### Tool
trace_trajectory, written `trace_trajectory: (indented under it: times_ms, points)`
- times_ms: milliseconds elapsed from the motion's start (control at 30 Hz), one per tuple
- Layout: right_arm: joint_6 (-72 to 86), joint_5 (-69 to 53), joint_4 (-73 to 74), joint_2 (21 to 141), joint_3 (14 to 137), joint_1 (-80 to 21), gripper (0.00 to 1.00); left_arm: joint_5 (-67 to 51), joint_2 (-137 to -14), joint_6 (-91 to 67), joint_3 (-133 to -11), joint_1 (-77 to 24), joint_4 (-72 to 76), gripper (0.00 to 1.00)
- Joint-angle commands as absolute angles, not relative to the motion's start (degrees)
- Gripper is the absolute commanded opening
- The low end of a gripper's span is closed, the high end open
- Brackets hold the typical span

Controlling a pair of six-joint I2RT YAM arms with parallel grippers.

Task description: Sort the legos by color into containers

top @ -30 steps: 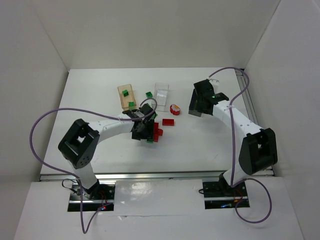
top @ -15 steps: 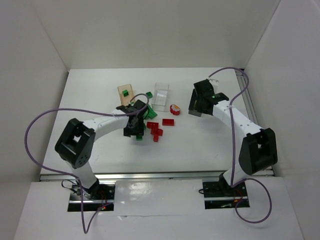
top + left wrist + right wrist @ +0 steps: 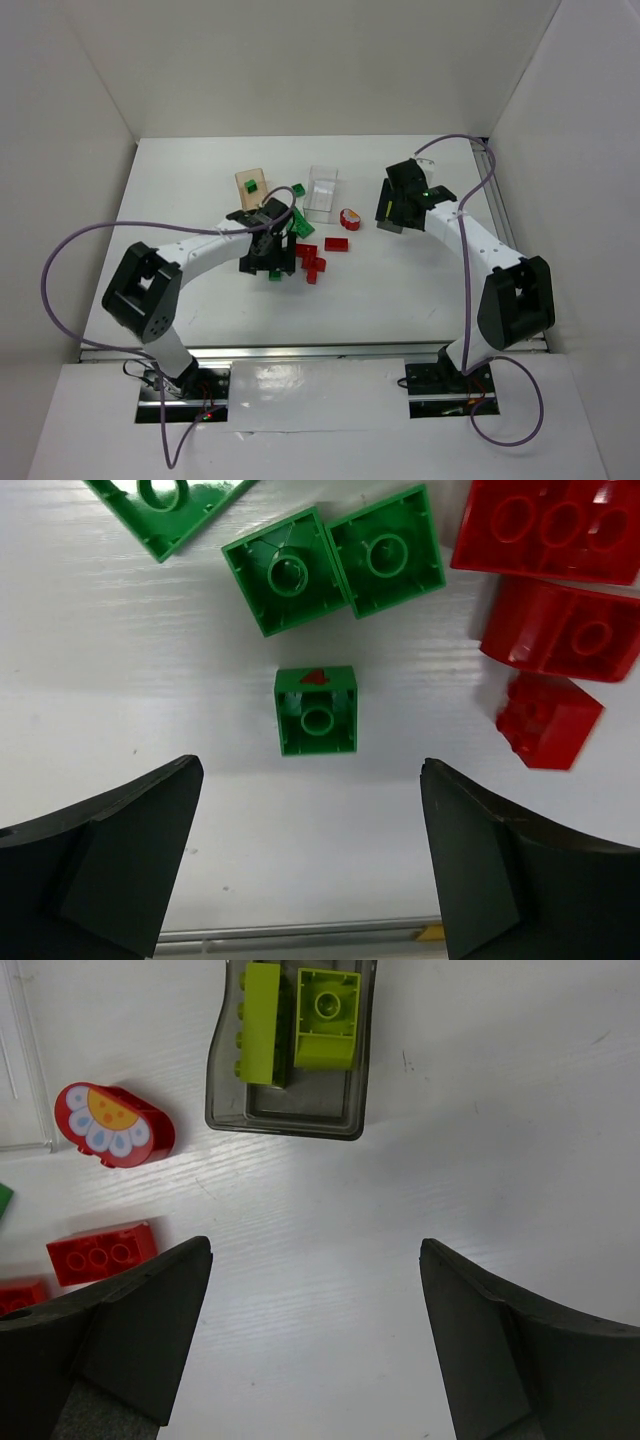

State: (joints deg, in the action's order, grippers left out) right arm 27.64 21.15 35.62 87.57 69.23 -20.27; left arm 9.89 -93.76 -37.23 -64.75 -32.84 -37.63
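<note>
Centrally, a small green square plastic brick (image 3: 318, 724) was seen loose on the white table (image 3: 140, 690), within the wide-open, empty left gripper (image 3: 310, 810); red plastic bricks (image 3: 565, 630) were found at two o'clock. The right gripper (image 3: 315, 1280) was likewise spread empty, a grey rectangular plastic box (image 3: 285, 1128) of yellow-green bricks (image 3: 327, 1018) at twelve o'clock.

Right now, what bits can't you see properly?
- Top view: the right gripper sits over the grey container, so its yellow-green bricks hardly show.
- Top view: the left gripper covers two side-by-side green bricks.
- Left wrist view: the top edge cuts off another green piece.
- Right wrist view: the left edge cuts off the clear box and a red brick.
</note>
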Motion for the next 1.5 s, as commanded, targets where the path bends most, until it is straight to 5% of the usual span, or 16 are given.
trace_trajectory:
  times_ms: [0,200,600,667,1133,1167,1233,1300,1467]
  points:
    - [27.69,21.09,33.57,87.63,69.34,-20.74,0.92,8.00,-97.81,-36.47,-65.39,-33.05,-36.04,1.00]
    - [27.69,21.62,33.57,88.24,69.87,-20.74,0.92,10.63,-102.91,-38.49,-65.92,-33.05,-34.37,0.86]
    - [27.16,22.14,33.57,88.77,69.35,-20.74,0.92,15.21,-98.17,-36.31,-74.17,-30.77,-39.28,0.27]
    - [27.16,22.15,33.57,88.77,69.95,-20.74,0.92,15.20,-97.47,-35.51,-78.11,-29.98,-40.69,0.25]
    - [26.63,23.99,34.19,88.15,70.58,-20.74,0.92,15.39,-120.39,-33.22,-111.25,-14.33,-42.89,0.29]
    - [26.63,23.99,34.89,88.15,70.58,-20.74,0.92,14.68,-121.89,-33.22,-114.66,-13.72,-43.76,0.32]
    - [27.16,23.99,34.89,87.63,70.58,-20.74,0.92,11.80,-125.49,-31.65,-117.32,-12.66,-44.38,0.65]
    - [27.16,23.99,34.89,87.02,70.58,-20.74,0.92,11.26,-126.30,-30.33,-119.36,-12.66,-45.87,0.88]
    - [27.16,24.52,35.51,87.01,70.05,-20.74,0.92,13.88,-117.20,-29.71,-112.62,-15.55,-45.88,0.83]
